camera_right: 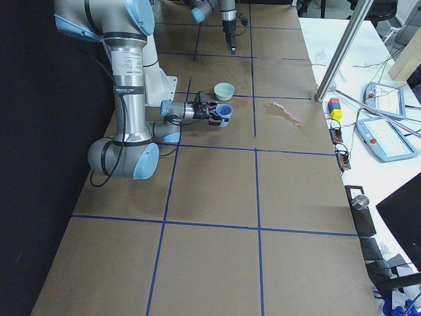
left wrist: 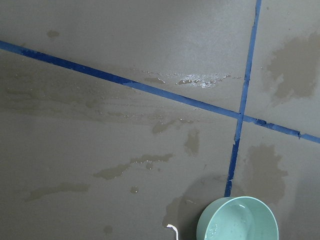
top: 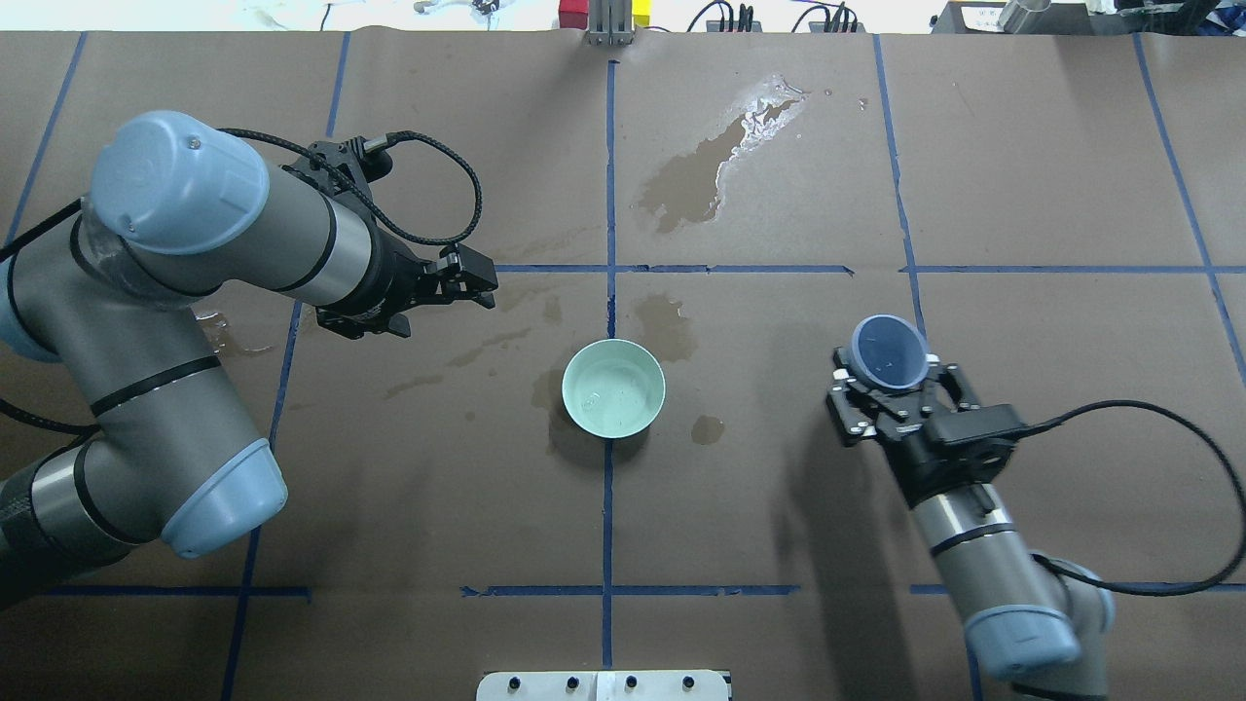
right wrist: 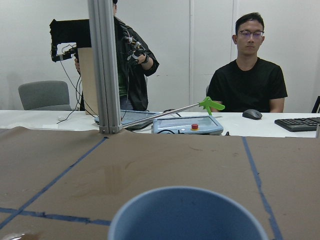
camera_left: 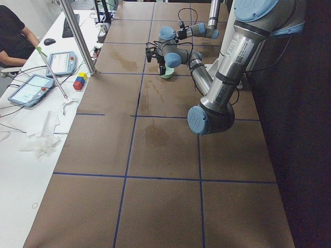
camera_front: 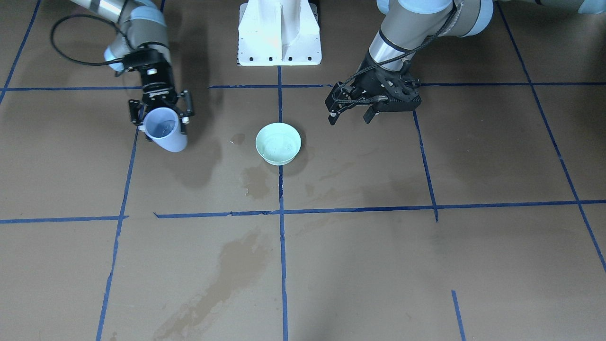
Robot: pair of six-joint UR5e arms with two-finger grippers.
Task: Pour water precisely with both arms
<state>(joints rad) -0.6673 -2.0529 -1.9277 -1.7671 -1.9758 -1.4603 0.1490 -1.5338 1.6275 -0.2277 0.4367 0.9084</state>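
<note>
My right gripper [camera_front: 162,116] is shut on a blue cup [camera_front: 164,129], holding it tilted above the table to one side of a mint-green bowl [camera_front: 279,160]. The cup also shows in the overhead view [top: 888,352] and fills the bottom of the right wrist view [right wrist: 185,215]. I cannot make out water in the cup. A little clear water [left wrist: 235,222] lies in the bowl [top: 568,389]. My left gripper [camera_front: 349,117] is open and empty, well above the table on the bowl's other side; it also shows in the overhead view [top: 484,282].
Wet patches [top: 715,161] darken the brown paper around and beyond the bowl. Blue tape lines [top: 608,195] grid the table. The white pedestal [camera_front: 279,33] stands at the robot's side. Operators [right wrist: 252,65] and tablets [right wrist: 187,125] are at the far edge.
</note>
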